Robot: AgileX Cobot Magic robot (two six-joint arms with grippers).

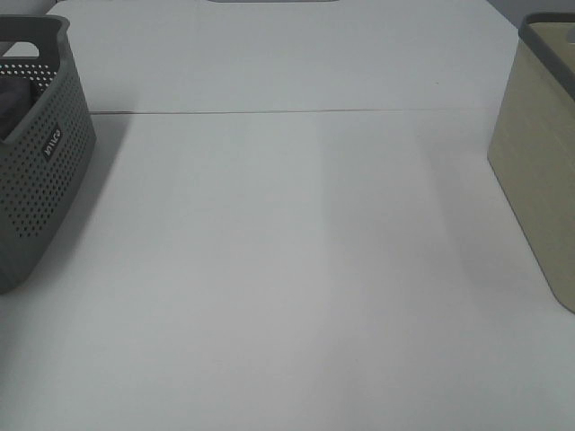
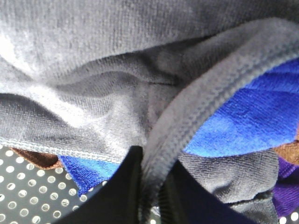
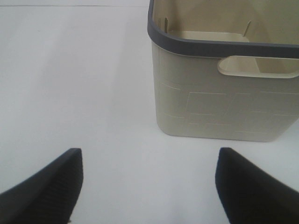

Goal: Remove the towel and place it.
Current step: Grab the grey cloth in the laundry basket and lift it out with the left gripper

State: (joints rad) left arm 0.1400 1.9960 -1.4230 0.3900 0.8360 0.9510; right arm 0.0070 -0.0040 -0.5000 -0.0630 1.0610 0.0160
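The dark grey terry towel point(image 2: 117, 93) fills the left wrist view, lying crumpled inside the grey perforated basket point(image 1: 45, 171) at the table's left edge. My left gripper point(image 2: 152, 186) is shut on a folded hem of the towel, which is pinched between its two black fingers point(image 2: 117, 196). A blue cloth point(image 2: 252, 121) lies under the towel. My right gripper point(image 3: 149, 182) is open and empty, well above the white table, a short way in front of the beige basket point(image 3: 224, 102). Neither gripper shows in the exterior high view.
The beige basket point(image 1: 539, 171) with a dark rim stands at the table's right edge, and its inside looks empty. Brown point(image 2: 37, 158) and purple point(image 2: 287, 186) cloths also lie in the grey basket. A seam point(image 1: 287, 111) crosses the white table near the back.
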